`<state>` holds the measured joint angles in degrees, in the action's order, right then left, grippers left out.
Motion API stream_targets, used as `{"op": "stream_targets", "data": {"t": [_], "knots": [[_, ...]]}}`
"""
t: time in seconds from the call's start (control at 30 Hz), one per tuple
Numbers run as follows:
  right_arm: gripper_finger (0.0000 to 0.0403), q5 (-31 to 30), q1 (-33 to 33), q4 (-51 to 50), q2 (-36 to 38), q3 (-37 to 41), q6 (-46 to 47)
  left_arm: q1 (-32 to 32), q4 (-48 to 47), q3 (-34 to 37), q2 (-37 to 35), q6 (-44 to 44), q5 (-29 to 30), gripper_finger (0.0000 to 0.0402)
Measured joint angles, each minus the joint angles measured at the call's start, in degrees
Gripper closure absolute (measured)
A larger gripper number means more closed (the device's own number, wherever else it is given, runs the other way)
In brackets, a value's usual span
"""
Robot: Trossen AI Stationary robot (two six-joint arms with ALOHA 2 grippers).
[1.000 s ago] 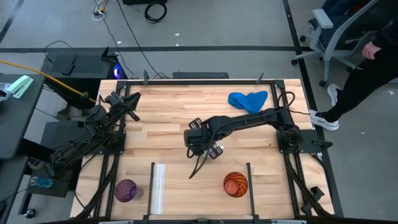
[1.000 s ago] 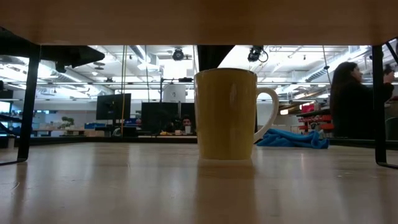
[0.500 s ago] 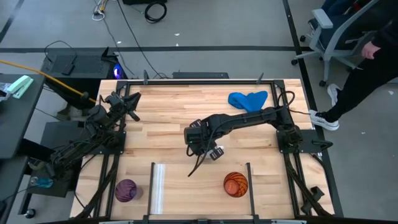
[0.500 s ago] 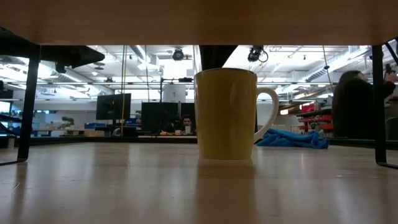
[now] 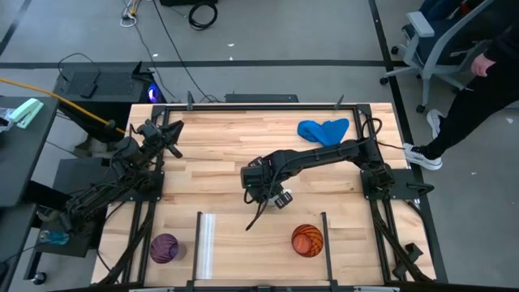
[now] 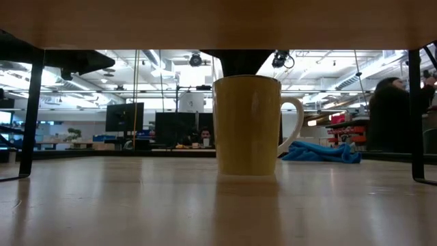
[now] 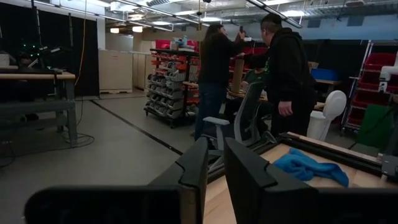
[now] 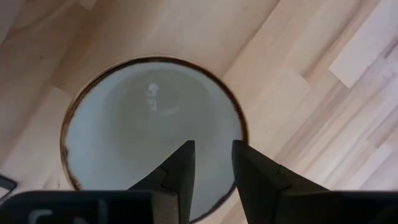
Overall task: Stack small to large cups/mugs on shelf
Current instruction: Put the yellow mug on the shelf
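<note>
Compared with half a second ago, the yellow mug [image 6: 249,126] is turned slightly on the table [image 5: 219,146], its handle seen narrower. The right gripper [image 8: 211,163] is held above the mug's mouth, fingers a narrow gap apart, holding nothing. The left gripper [image 7: 214,177], at the table's left edge, is narrowly parted and empty. No writing can be read.

Your right claw [image 5: 261,192] hangs over the mug [image 6: 249,126] mid-bench [image 5: 211,154]; two cups [image 5: 165,247] [image 5: 307,240] sit nearer, cloth [image 5: 323,130] behind.

yellow mug [image 6: 249,125] upright, mid-table | purple cup [image 5: 164,247] left of pale strip | orange cup [image 5: 307,240] beside dark post
</note>
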<state>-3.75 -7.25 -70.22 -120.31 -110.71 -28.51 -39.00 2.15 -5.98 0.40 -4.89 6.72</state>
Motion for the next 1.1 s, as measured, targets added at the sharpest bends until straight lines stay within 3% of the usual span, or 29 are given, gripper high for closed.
{"op": "stream_targets", "data": {"t": [0.3,1.1], "knots": [[0.0290,-3.3,-0.5,0.3,0.0,-2.3,-2.0,0.0,-0.3,0.0,0.0,0.1,0.0,0.0340],[0.0290,-0.2,1.3,3.0,-0.1,-0.5,-4.3,0.0,-0.3,0.0,0.0,0.1,0.0,0.0340]]}}
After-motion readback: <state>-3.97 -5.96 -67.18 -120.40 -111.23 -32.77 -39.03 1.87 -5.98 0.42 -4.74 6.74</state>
